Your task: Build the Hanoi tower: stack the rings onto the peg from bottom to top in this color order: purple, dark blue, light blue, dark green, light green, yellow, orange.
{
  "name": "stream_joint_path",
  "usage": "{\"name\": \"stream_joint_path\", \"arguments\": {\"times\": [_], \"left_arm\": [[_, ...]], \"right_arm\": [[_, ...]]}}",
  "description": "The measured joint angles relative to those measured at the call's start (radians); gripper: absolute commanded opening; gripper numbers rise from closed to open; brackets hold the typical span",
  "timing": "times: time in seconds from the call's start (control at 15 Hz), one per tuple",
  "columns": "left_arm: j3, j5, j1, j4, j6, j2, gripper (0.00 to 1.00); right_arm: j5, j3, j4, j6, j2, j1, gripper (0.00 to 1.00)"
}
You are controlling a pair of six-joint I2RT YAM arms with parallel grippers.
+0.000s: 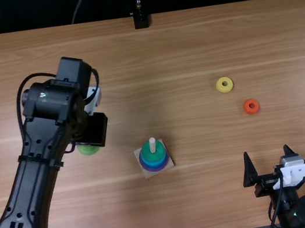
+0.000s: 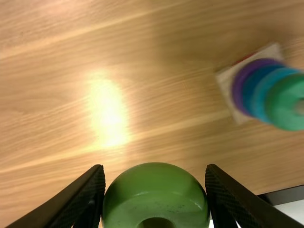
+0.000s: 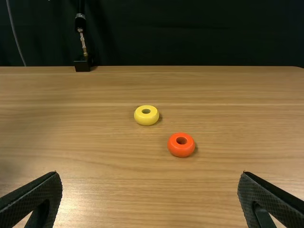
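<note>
In the top view my left gripper (image 1: 93, 137) is left of the peg, over the light green ring (image 1: 88, 149), partly hidden beneath it. The left wrist view has my left gripper (image 2: 156, 197) shut on the light green ring (image 2: 154, 190), a finger on either side. The peg (image 1: 152, 144) stands on its square base with purple, dark blue, light blue and dark green (image 1: 153, 154) rings, dark green uppermost. Yellow (image 1: 224, 85) and orange (image 1: 251, 106) rings lie on the table at the right. My right gripper (image 1: 268, 165) stands open and empty near the front edge; in the right wrist view my right gripper (image 3: 150, 197) is wide apart.
The wooden table (image 1: 176, 45) extends around the things. A black stand (image 1: 140, 20) with a metal rod is at the far edge, before a dark curtain. The left arm stretches across the table's left side.
</note>
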Motion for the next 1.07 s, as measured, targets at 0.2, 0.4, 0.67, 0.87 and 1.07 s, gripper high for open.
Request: {"name": "stream_joint_path", "arguments": {"times": [0.2, 0.4, 0.67, 0.87, 1.07], "left_arm": [[0.128, 0.003, -0.090, -0.021, -0.093, 0.065, 0.00], [0.230, 0.006, -0.151, -0.025, -0.162, 0.103, 0.00], [0.237, 0.006, -0.228, -0.024, -0.244, 0.120, 0.00], [0.237, 0.006, -0.282, -0.017, -0.286, 0.123, 0.00], [0.236, 0.006, -0.315, -0.007, -0.325, 0.124, 0.00]], "right_arm": [[0.000, 0.000, 0.000, 0.000, 0.000, 0.000, 1.00], [0.000, 0.000, 0.000, 0.000, 0.000, 0.000, 1.00], [0.000, 0.000, 0.000, 0.000, 0.000, 0.000, 1.00], [0.000, 0.000, 0.000, 0.000, 0.000, 0.000, 1.00], [0.000, 0.000, 0.000, 0.000, 0.000, 0.000, 1.00]]}}
